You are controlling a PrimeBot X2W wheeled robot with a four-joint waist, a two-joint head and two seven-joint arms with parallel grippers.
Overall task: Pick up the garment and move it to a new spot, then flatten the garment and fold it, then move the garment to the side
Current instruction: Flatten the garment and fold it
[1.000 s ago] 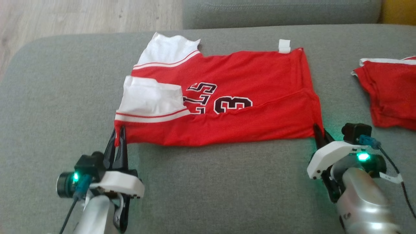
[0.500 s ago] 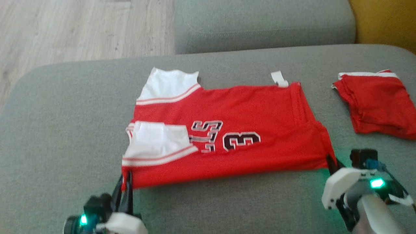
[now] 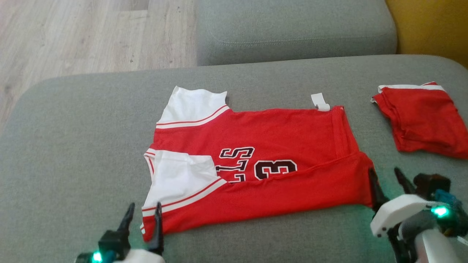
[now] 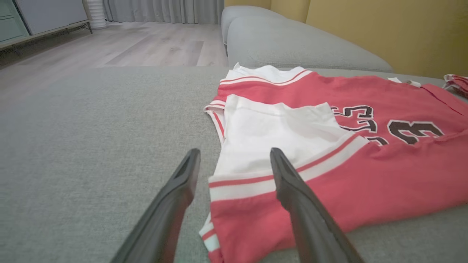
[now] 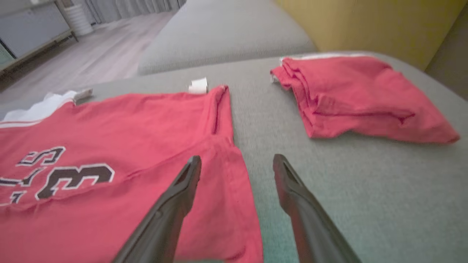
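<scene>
Left fingers (image 4: 181,186) spread, empty, straddling jersey (image 3: 278,146) near corner. Right fingers (image 5: 179,193) spread, empty, one over hem. Risk: withdrawal snags cloth, drags fold loose, skews jersey on sofa (image 3: 73,146).

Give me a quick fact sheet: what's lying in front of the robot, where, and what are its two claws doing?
Surface: grey sofa cushion
Main item: red and white jersey, spread flat, near edge folded over part of its number
Second item: folded red garment, apart, to the jersey's right
Left gripper: open, straddling the jersey's near left corner
Right gripper: open, at the jersey's near right corner
Held: nothing
</scene>
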